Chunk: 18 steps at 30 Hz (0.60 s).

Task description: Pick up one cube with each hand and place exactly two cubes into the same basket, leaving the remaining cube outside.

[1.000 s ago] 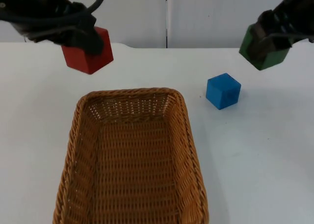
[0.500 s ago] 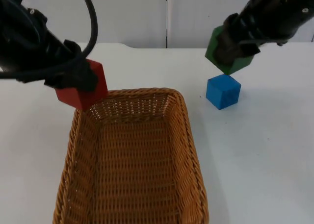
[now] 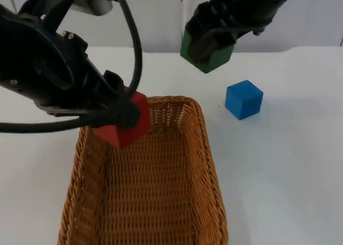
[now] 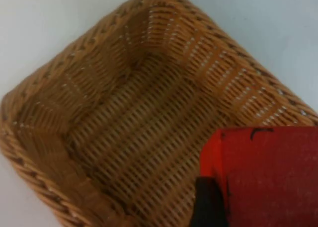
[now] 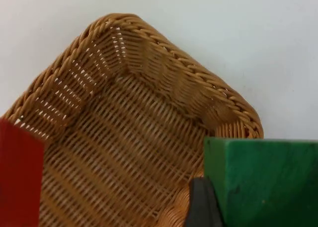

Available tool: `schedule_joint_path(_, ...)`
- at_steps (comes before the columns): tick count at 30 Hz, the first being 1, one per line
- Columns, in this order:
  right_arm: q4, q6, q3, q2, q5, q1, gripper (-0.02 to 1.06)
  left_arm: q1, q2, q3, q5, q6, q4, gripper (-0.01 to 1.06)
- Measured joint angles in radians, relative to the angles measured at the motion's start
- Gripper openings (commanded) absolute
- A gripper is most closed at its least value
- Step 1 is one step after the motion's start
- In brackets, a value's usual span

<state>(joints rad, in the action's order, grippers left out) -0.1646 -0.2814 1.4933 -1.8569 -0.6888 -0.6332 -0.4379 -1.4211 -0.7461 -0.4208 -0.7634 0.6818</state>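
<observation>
1. Wicker was the basket [image 3: 144,202], lying on the white surface [image 3: 289,175] with nothing resting in it, so neither cube had been placed yet.
2. Left hand [image 3: 120,119] was clamped on the red cube [image 3: 126,128] and held it above the far left part of the basket, inside the rim as the top view showed it; the left wrist view had the red cube [image 4: 268,177] over the woven floor.
3. Right hand [image 3: 206,44] gripped the green cube [image 3: 210,57] high above the surface beyond the basket's far rim, not yet over the opening; the right wrist view showed the green cube [image 5: 263,182] near the basket's far corner.
4. Blue cube [image 3: 244,99] sat on the surface to the right of the basket, well apart from its rim, and by the task it looked like the one to stay out.
5. My judgement: both picks were done, and both releases remained.
6. Room inside the basket looked ample for two cubes. The right arm would need to cross the far rim with height, keeping clear of the left arm already crowding that end.
</observation>
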Motion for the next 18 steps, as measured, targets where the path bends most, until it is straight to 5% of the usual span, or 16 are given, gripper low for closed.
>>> schedule_joint_path(8, 0.000, 0.000, 0.011, -0.042, -0.003, 0.000, 0.00, -0.016, 0.032, 0.012, 0.003, 0.050, -0.026, 0.00)
schedule_joint_path(18, -0.035, -0.008, 0.011, -0.084, 0.024, 0.000, 0.00, -0.016, 0.129, 0.212, 0.118, 0.061, -0.030, 0.00)
